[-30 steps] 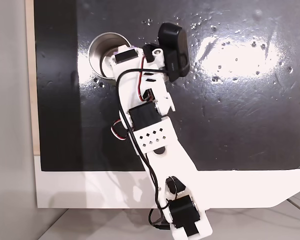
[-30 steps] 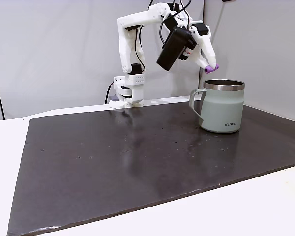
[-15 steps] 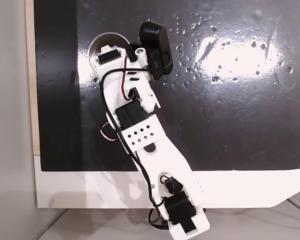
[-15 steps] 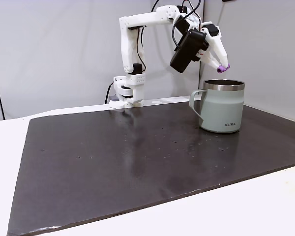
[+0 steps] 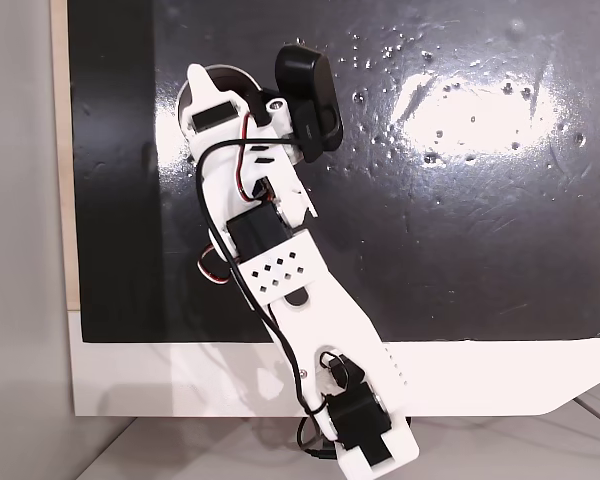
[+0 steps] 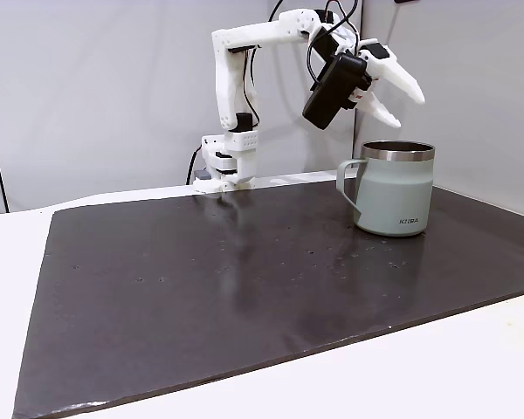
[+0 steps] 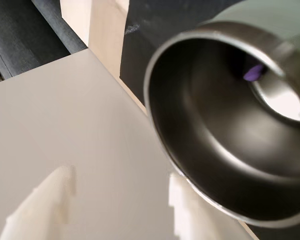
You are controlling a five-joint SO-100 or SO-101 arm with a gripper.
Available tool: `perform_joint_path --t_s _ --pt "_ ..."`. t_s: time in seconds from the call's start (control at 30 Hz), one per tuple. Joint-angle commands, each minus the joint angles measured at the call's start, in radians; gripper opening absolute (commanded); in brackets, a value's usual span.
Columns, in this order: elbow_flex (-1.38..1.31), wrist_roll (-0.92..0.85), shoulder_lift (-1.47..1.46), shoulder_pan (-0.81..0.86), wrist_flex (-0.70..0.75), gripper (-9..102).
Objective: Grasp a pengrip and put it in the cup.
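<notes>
In the side fixed view the gripper (image 6: 400,99) hangs just above the cup (image 6: 393,190), its two white fingers (image 6: 405,80) spread apart with nothing between them. The cup stands upright near the mat's (image 6: 201,288) far right edge in that view, handle toward the left. In the wrist view the pengrip (image 7: 253,73) shows as a small purple blur inside the cup (image 7: 190,130), low on the wall by the pale bottom; its shape is too soft to make out. The fingers (image 7: 40,210) there are blurred white shapes cut off by the lower edge. In the top-down fixed view the arm (image 5: 270,260) covers most of the cup (image 5: 232,76), leaving only an arc of rim near the mat's (image 5: 460,220) upper left corner.
</notes>
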Motion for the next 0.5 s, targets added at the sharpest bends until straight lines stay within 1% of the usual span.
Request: perform_joint_path --t_s 0.0,0.47 --pt "-0.074 0.017 0.023 0.0 0.006 24" --pt "-0.064 0.014 0.06 -0.026 0.029 24"
